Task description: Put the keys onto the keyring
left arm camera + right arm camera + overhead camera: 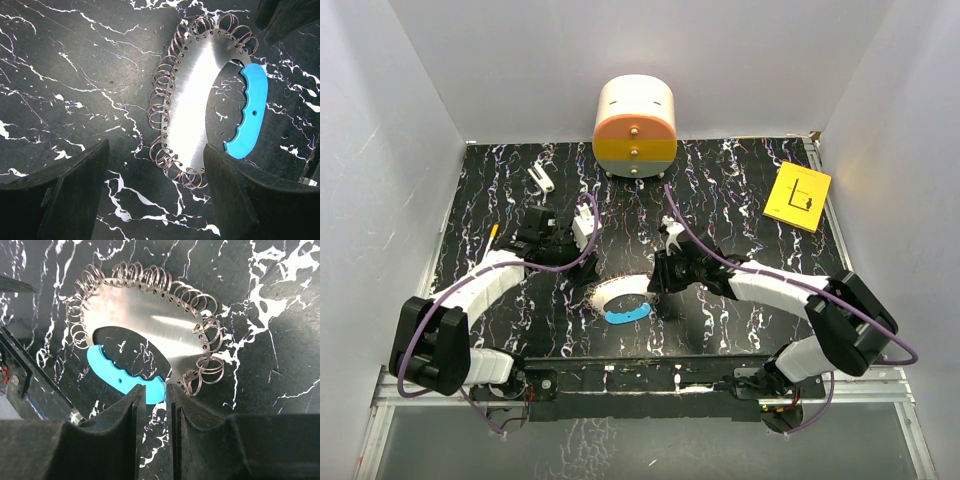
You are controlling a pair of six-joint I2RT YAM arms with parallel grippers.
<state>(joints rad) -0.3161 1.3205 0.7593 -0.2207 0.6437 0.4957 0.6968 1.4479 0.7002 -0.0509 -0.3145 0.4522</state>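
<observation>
The keyring [620, 290] lies flat on the black marbled table. It is an oval loop made of a shiny metal crescent [192, 100] edged with many small wire rings and a bright-blue grip [247, 115] [117, 372]. My left gripper [155, 200] [586, 240] hovers open over one end of the loop, its fingers clear of it. My right gripper [156, 395] [658, 278] is at the other end. Its jaws stand a narrow gap apart, with the blue grip's tip just beyond them and nothing held. The keys are out of view.
A cream-and-orange drum [635, 125] stands at the back centre. A yellow card [798, 196] lies at the back right and a small white piece [542, 178] at the back left. White walls close in three sides. The arms' black base rail [30, 385] runs along the near edge.
</observation>
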